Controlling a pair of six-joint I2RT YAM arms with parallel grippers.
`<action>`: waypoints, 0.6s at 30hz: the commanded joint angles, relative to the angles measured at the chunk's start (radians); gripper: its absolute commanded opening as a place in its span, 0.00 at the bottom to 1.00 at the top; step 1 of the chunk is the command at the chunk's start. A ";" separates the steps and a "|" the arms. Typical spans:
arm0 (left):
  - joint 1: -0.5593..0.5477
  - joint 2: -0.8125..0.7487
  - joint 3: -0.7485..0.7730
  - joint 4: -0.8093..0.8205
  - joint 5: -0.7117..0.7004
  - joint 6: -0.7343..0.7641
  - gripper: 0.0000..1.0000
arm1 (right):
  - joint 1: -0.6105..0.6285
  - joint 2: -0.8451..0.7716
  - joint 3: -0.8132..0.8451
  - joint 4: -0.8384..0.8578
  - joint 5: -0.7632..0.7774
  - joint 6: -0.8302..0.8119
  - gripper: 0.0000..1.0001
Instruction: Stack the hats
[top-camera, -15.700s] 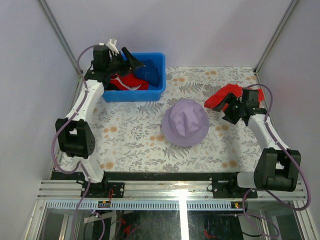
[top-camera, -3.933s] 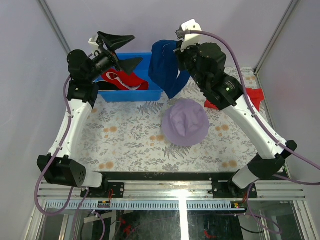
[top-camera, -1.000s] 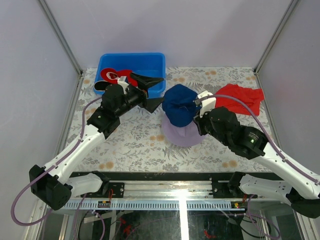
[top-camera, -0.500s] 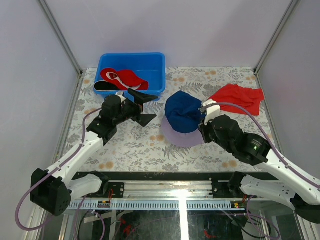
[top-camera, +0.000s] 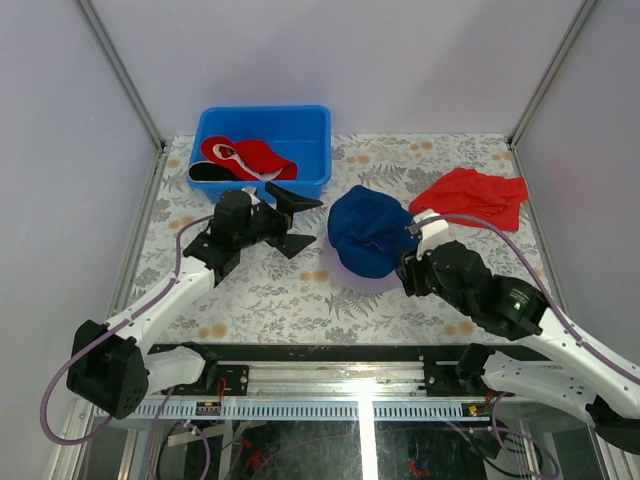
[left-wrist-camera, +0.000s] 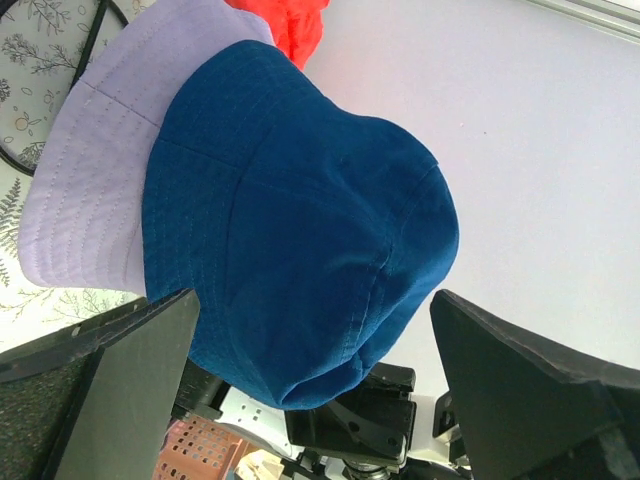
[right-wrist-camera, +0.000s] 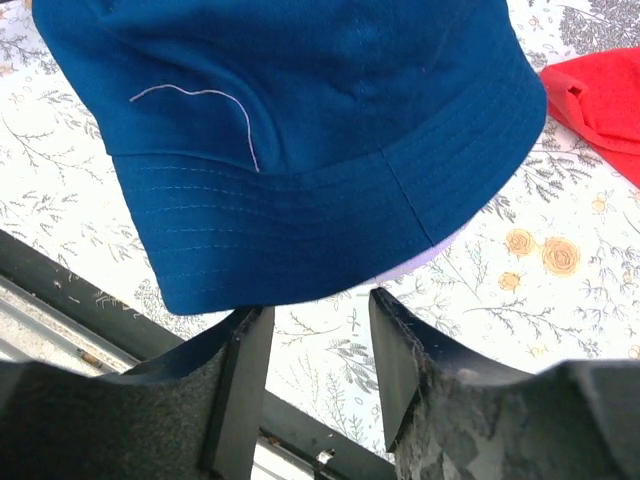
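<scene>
The navy blue hat (top-camera: 368, 230) lies crown up on the lavender hat (top-camera: 347, 282), which shows only as a rim beneath it. My right gripper (top-camera: 408, 268) is open, its jaws just clear of the navy brim (right-wrist-camera: 300, 120); a strip of lavender (right-wrist-camera: 425, 260) shows under it. My left gripper (top-camera: 303, 220) is open and empty just left of the stack, facing the navy hat (left-wrist-camera: 290, 220) and lavender brim (left-wrist-camera: 85, 190). The red hat (top-camera: 255, 156) lies in the blue bin (top-camera: 312, 150), with a black-lined hat edge (top-camera: 208, 172) beside it.
A flat red cloth (top-camera: 472, 195) lies at the back right, close behind the stack; it also shows in the right wrist view (right-wrist-camera: 600, 95). A thin black wire curve (left-wrist-camera: 88, 55) shows by the lavender brim. Metal frame posts stand at the table's corners.
The right gripper has lowered the navy hat onto the lavender hat and opened off its brim. The left gripper has shifted slightly right toward the stack, still open.
</scene>
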 joint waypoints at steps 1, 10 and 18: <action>0.005 0.010 0.017 0.062 0.020 0.028 1.00 | 0.009 -0.054 -0.009 -0.049 0.033 0.030 0.51; 0.006 0.062 0.030 0.102 0.046 0.047 1.00 | 0.009 -0.105 0.006 -0.100 0.102 0.063 0.54; 0.032 0.063 0.039 0.070 0.056 0.099 1.00 | 0.004 0.011 0.091 -0.065 0.115 0.276 0.66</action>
